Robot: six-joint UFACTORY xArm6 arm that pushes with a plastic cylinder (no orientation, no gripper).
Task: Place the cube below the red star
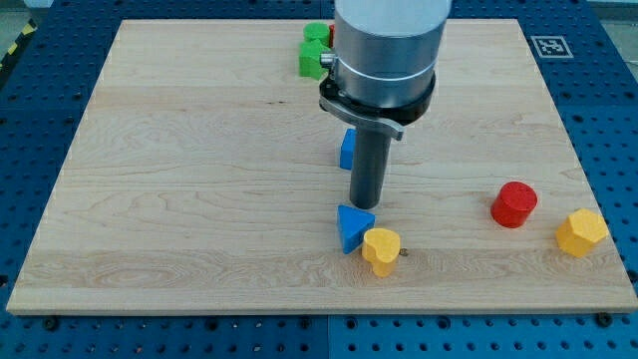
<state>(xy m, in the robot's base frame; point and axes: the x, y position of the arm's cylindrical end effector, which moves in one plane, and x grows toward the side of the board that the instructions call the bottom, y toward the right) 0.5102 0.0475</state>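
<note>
The wooden board (199,179) is lying across the blue pegboard table (40,334), and the arm's grey cylinder (387,45) is hanging over its upper middle, hiding part of a green block (313,52). There is no claw, only a dark rod; my tip (365,205) is sitting just above the blue triangular block (352,227), which is touching a yellow heart-like block (381,249). Another blue block (347,150), possibly the cube, is peeking out behind the rod. A red cylinder (513,204) and yellow hexagonal block (581,232) are resting at the view's right.

**Tip at the blue triangle**

My tip (365,205) sits just above the blue triangular block (352,227), which touches a yellow block (381,249). Behind the rod (370,165) shows a blue block (346,150); green blocks (314,52) lie far; red cylinder (513,203) and yellow hexagon (581,232) right.
</note>
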